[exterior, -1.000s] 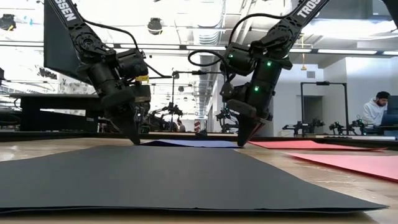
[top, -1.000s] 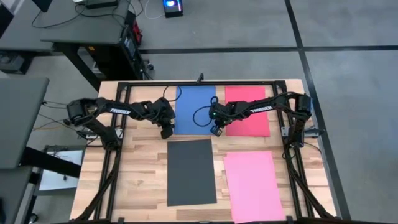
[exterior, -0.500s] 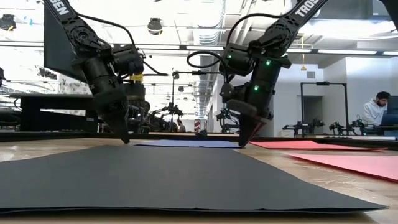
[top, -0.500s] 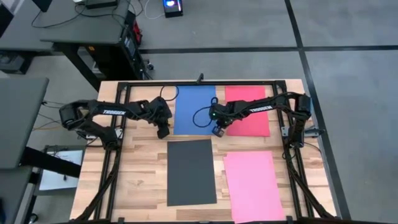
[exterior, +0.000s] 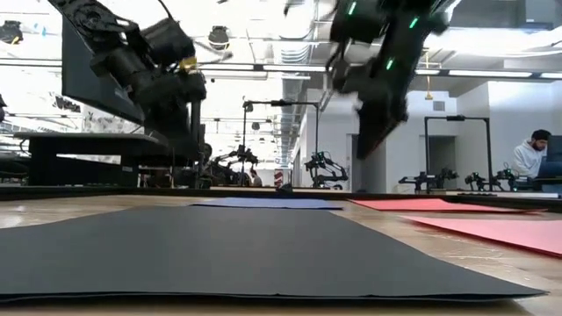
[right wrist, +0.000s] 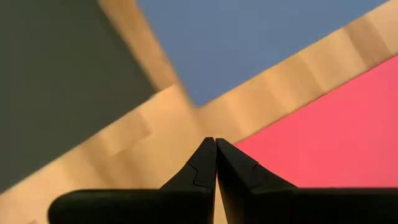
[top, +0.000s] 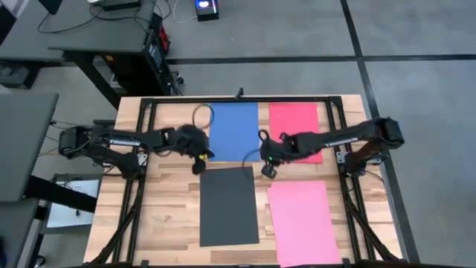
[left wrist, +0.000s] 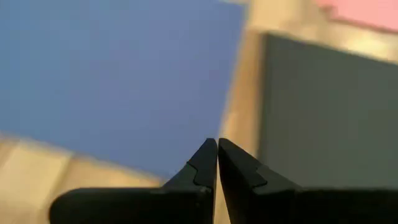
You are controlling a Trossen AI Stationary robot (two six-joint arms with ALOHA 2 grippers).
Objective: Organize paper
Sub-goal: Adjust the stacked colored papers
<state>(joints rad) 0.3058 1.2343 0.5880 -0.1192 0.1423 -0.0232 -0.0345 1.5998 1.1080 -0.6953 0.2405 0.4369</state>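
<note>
Left gripper [top: 198,168]: fingers pressed together tip to tip, nothing between them. It sits above bare wood at the gap between the blue sheet [top: 233,132] and the dark grey sheet [top: 229,206], just off the grey sheet's far left corner. In the left wrist view its closed fingertips [left wrist: 217,149] point at the strip of table between blue [left wrist: 118,81] and dark grey [left wrist: 329,112]. In the low view it [exterior: 180,154] hangs clear of the tabletop.

Right gripper [top: 268,171]: also clamped shut and empty. It hovers over bare wood where four sheets nearly meet: blue and red sheet [top: 296,132] on the far side, dark grey and pink sheet [top: 303,221] on the near side. Right wrist view shows the closed tips [right wrist: 215,146] above wood, with red [right wrist: 336,143], blue [right wrist: 249,37] and dark grey [right wrist: 56,81] around them. Low view shows it [exterior: 364,149] lifted well above the surface, blurred.

Paper: four sheets lie flat and apart on the wooden table [top: 167,216] in a two-by-two layout. Blue far left, red far right, dark grey near left, pink near right. No sheets overlap. Blue and red are separated by a narrow strip of wood.

Beyond the table, low view: a seated person [exterior: 529,156] at the right edge, other robot arms in the distance.
</note>
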